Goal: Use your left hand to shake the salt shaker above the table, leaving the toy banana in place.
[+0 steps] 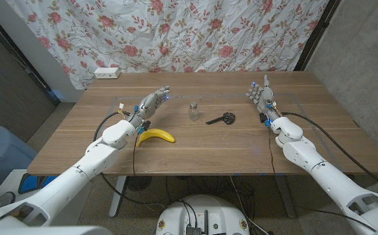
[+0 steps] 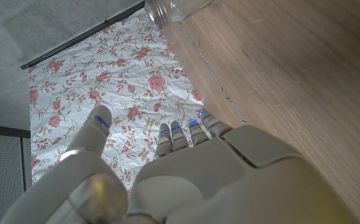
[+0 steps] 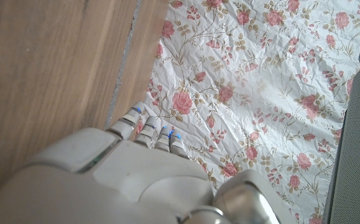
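Salt shaker (image 1: 193,111) is standing upright on the wooden counter (image 1: 195,147), near its middle, untouched. It is a small clear glass body with a metal cap. In the left wrist view the salt shaker (image 2: 180,9) is showing ahead of the fingers, apart from them.

Left robot hand (image 1: 151,104) is hovering over the counter to the left of the shaker, well short of it, fingers spread and extended, holding nothing. Left wrist view is confirming this: the left robot hand (image 2: 186,180) is showing its fingers (image 2: 173,138) side by side and thumb set apart, nothing between them.

Toy banana (image 1: 155,136) is lying on the counter just beside the left forearm, nearer the front edge than the shaker.

Black key bunch (image 1: 222,119) is lying to the right of the shaker, near it but not touching.

Right robot hand (image 1: 262,94) is hovering over the right side of the counter, fingers straight and close together, gripping nothing. Right wrist view is showing the right robot hand (image 3: 142,180) the same way.

White power strip (image 1: 107,73) is sitting at the far left corner. Floral cloth (image 1: 175,32) is hanging behind the counter.
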Tool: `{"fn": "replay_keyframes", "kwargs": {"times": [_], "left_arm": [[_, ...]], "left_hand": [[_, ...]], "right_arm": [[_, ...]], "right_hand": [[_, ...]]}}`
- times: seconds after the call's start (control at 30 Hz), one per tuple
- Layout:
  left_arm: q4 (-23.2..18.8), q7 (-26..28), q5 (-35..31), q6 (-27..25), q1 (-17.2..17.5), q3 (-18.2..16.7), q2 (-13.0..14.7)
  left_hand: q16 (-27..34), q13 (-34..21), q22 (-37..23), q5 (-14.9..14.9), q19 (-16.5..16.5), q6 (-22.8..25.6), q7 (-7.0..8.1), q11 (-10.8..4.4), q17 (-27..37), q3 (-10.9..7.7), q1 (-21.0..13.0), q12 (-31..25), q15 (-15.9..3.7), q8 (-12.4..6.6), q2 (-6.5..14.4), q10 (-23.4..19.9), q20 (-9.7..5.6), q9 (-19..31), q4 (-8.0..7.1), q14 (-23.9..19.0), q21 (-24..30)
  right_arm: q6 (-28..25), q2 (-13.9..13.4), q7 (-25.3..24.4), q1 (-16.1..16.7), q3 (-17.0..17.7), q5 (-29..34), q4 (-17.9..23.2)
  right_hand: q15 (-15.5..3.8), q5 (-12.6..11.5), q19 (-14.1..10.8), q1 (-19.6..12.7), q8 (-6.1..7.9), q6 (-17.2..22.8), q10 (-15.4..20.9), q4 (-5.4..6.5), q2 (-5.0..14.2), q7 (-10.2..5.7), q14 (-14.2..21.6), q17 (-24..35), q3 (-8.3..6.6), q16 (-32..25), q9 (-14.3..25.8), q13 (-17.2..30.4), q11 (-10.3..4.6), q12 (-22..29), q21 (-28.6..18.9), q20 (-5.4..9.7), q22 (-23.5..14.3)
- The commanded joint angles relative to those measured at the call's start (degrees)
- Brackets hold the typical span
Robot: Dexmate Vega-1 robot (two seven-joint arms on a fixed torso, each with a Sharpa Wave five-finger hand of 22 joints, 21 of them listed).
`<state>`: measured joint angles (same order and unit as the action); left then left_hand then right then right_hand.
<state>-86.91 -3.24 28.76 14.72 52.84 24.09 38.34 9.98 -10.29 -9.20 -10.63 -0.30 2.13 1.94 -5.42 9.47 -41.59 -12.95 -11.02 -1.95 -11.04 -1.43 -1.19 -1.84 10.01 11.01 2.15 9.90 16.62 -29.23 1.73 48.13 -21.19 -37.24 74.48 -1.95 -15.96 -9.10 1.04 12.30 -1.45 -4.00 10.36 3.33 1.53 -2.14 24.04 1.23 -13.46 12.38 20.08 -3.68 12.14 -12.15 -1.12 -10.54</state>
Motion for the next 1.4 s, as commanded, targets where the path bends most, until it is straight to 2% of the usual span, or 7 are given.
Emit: {"fn": "replay_keyframes", "kwargs": {"times": [0.03,0.47,0.63,0.8,1.1,1.27,1.4], "left_arm": [[-5.1,4.0,-4.6,-1.8,2.6,0.4,2.3],[-7.8,7.6,-9.7,-3.1,3.4,1.9,2.2],[-9.2,10.0,-13.3,-3.8,4.0,2.6,2.4],[-10.0,12.3,-15.6,-4.0,4.7,2.9,1.9],[-10.0,14.6,-18.0,-5.5,4.7,3.6,0.6],[-9.3,15.4,-18.7,-6.7,4.2,4.3,-0.5],[-8.5,16.0,-19.9,-6.9,3.5,5.1,-1.1]], "left_hand": [[0.1,-0.1,-0.3,-0.4,-1.0,-0.7,0.1,0.22,0.2,-0.38,-1.2,0.2,-1.59,0.06,-0.5,0.4,-0.28,0.1,0.05,0.7,-0.2],[-0.4,0.0,-0.3,-0.5,-3.2,-1.7,-0.26,0.24,0.2,-0.7,-3.3,0.1,-1.02,-0.04,-1.9,0.5,1.9,0.1,-0.03,3.4,-0.2],[-0.4,0.0,-0.4,-0.4,-4.9,-2.2,-0.18,0.07,0.3,-0.64,-4.4,0.1,1.19,-0.12,-3.0,0.7,2.72,0.1,-0.1,5.2,-0.2],[-0.5,0.0,-0.4,-0.3,-7.6,-2.4,-0.27,0.07,0.3,-0.54,-5.0,0.1,1.88,-0.25,-3.8,1.0,3.07,0.1,-0.17,7.1,-0.5],[-0.2,0.0,-0.4,-0.3,-8.1,-2.2,-0.58,0.25,0.3,-0.48,-5.5,0.0,1.9,-0.39,-4.2,0.8,3.29,0.1,-0.21,7.4,-0.2],[0.6,0.0,-0.4,-0.3,-6.5,-2.0,-0.75,0.24,0.3,-0.42,-6.3,-0.2,0.37,-0.58,-4.8,0.3,3.05,0.1,-0.24,5.5,0.7],[0.6,0.0,-0.4,-0.3,-6.4,-1.8,-0.73,0.16,0.3,-0.42,-6.6,-0.3,0.48,-0.67,-5.0,0.2,2.94,0.1,-0.24,5.3,0.7]], "right_arm": [[0.0,0.0,0.0,0.0,0.0,0.0,0.0],[0.0,0.0,0.0,0.0,0.0,0.0,0.0],[0.0,0.0,0.0,0.0,0.0,0.0,0.0],[0.0,0.0,0.0,0.0,0.0,0.0,0.0],[0.0,0.0,0.0,0.0,0.0,0.0,0.0],[0.0,0.0,0.0,0.0,0.0,0.0,0.0],[0.0,0.0,0.0,0.0,0.0,0.0,0.1]], "right_hand": [[-1.91,-0.3,-0.5,0.0,0.21,-0.1,-0.4,0.32,5.86,0.6,-0.4,0.3,0.08,-0.3,0.2,0.1,-0.04,0.2,-0.4,-0.01,-0.3],[-1.95,-0.3,-0.5,0.0,0.19,-0.1,-0.4,0.32,5.86,0.57,-0.4,0.3,0.08,-0.3,0.2,0.1,-0.03,0.2,-0.4,-0.04,-0.3],[-1.89,-0.3,-0.5,0.0,0.19,-0.1,-0.4,0.32,5.86,0.56,-0.4,0.3,0.08,-0.3,0.2,0.1,0.06,0.2,-0.4,-0.03,-0.3],[-1.99,-0.3,-0.5,0.0,0.18,-0.1,-0.4,0.32,5.86,0.57,-0.4,0.3,0.08,-0.3,0.2,0.1,0.03,0.2,-0.4,-0.03,-0.3],[-1.97,-0.3,-0.5,0.0,0.19,-0.1,-0.4,0.32,5.85,0.59,-0.4,0.3,0.08,-0.3,0.2,0.1,-0.02,0.2,-0.4,-0.03,-0.3],[-1.94,-0.3,-0.5,0.0,0.2,-0.1,-0.3,0.32,5.86,0.57,-0.3,0.3,0.08,-0.3,0.2,0.1,-0.04,0.2,-0.4,-0.04,-0.3],[-1.92,-0.3,-0.5,0.0,0.19,-0.1,-0.4,0.32,5.85,0.56,-0.4,0.3,0.08,-0.3,0.2,0.1,-0.06,0.2,-0.4,-0.04,-0.3]]}}
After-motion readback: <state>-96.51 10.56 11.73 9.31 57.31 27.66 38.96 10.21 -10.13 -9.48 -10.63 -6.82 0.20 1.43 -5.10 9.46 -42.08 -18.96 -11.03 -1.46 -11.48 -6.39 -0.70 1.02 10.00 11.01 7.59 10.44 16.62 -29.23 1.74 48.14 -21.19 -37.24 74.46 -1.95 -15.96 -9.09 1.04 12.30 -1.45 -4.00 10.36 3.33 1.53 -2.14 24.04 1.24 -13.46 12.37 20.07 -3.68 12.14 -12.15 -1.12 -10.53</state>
